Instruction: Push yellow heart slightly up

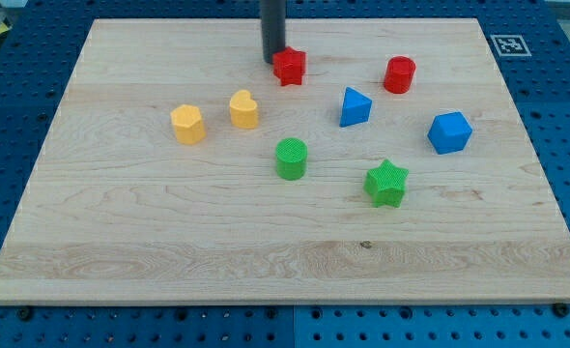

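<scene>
The yellow heart (pixel 244 109) lies left of the board's middle, in the upper half. A yellow hexagon (pixel 187 124) sits just to its left. My tip (pixel 272 60) rests on the board near the view's top, touching the left side of the red star (pixel 290 66). The tip stands above and slightly right of the yellow heart, about a block's width away from it.
A red cylinder (pixel 399 74), a blue triangular block (pixel 355 106) and a blue cube (pixel 449 132) lie to the right. A green cylinder (pixel 291 159) and a green star (pixel 386 183) lie below the middle. The wooden board (pixel 121 251) sits on a blue pegboard.
</scene>
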`<control>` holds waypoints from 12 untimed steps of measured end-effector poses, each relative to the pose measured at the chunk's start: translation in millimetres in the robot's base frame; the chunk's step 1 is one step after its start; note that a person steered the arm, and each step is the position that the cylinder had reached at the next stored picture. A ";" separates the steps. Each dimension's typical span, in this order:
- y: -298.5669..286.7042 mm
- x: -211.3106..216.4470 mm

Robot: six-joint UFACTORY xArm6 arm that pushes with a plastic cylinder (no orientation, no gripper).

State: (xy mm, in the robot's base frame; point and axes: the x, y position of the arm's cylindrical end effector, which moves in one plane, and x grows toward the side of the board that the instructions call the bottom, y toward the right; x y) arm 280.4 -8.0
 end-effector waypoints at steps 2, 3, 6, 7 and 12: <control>2.8 0.0; -11.3 2.1; -39.2 72.7; -18.8 97.9; 16.0 142.6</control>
State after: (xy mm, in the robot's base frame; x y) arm 423.0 7.9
